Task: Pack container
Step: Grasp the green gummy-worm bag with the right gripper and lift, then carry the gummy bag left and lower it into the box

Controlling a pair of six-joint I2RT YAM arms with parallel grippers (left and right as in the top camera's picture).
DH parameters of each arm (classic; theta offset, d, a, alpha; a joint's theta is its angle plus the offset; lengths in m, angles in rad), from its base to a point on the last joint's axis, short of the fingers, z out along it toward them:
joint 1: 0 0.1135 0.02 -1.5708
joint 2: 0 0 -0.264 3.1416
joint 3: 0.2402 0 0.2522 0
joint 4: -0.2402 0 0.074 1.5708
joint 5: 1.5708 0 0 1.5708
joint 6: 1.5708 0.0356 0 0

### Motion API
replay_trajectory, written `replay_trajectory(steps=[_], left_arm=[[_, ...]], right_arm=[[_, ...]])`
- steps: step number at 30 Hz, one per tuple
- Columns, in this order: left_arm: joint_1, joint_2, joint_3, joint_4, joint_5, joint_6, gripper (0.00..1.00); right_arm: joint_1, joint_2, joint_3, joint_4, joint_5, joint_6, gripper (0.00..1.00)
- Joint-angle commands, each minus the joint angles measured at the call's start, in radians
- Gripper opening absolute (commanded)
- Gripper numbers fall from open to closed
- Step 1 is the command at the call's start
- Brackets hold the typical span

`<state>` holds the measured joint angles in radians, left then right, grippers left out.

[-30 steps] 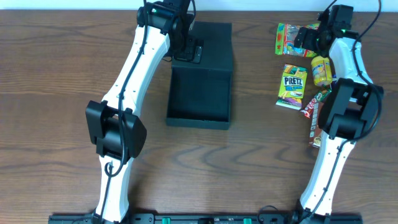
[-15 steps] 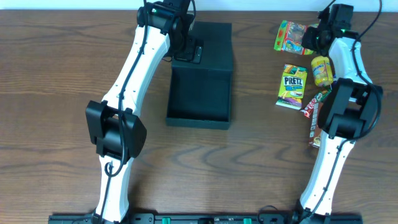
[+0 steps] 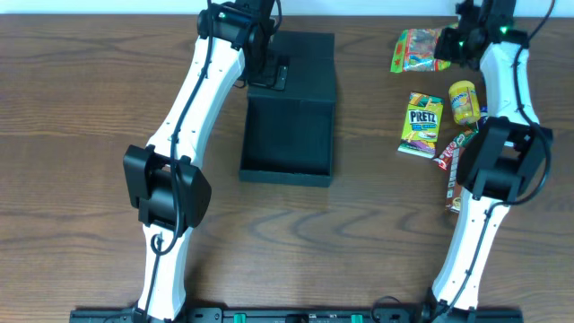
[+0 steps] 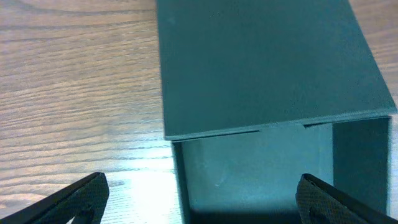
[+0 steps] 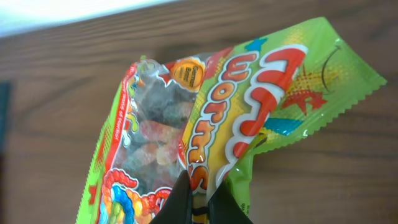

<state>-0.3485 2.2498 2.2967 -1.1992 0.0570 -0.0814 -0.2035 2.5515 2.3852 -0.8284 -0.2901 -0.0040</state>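
**Packing barely begun: first packet gripped, box empty**

The container [image 3: 289,117] sits on the worktop [image 3: 81,108] about midway across. Its flap lid is folded back on the far side, and nothing shows in its open compartment in either the overhead or the left wrist view. By that evidence, no snack is packed yet.

The right jaws are pinched shut on the edge of a gummy worms bag [image 5: 186,124] at the far right corner, well apart from the container. I cannot tell whether the bag is clear of the worktop.

The left jaws are spread wide and hold nothing, poised above the flap's hinge line.

A Pretz packet [image 3: 422,124], a yellow packet [image 3: 463,100] and red wrappers [image 3: 451,151] partly hidden by the right arm all lie beside that arm. By my reading, nearly the whole job remains: carrying the bag across, then these.
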Motion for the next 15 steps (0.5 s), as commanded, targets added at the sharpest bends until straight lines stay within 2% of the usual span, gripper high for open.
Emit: replay_trajectory(steps=[1,9,15], left_arm=[[0.037,0.005,0.028,-0.002,-0.035,-0.032,0.98],[0.186,-0.042,0.039,-0.005,-0.034,-0.035,0.98],[0.303,-0.060,0.039,-0.016,0.025,-0.030,0.96]], right_arm=[[0.062,-0.148,0.085,-0.087,-0.063,-0.174,0.01],[0.195,-0.328,0.093,-0.310,-0.226,-0.443,0.01],[0.300,-0.357,0.092,-0.541,-0.331,-0.623,0.01]])
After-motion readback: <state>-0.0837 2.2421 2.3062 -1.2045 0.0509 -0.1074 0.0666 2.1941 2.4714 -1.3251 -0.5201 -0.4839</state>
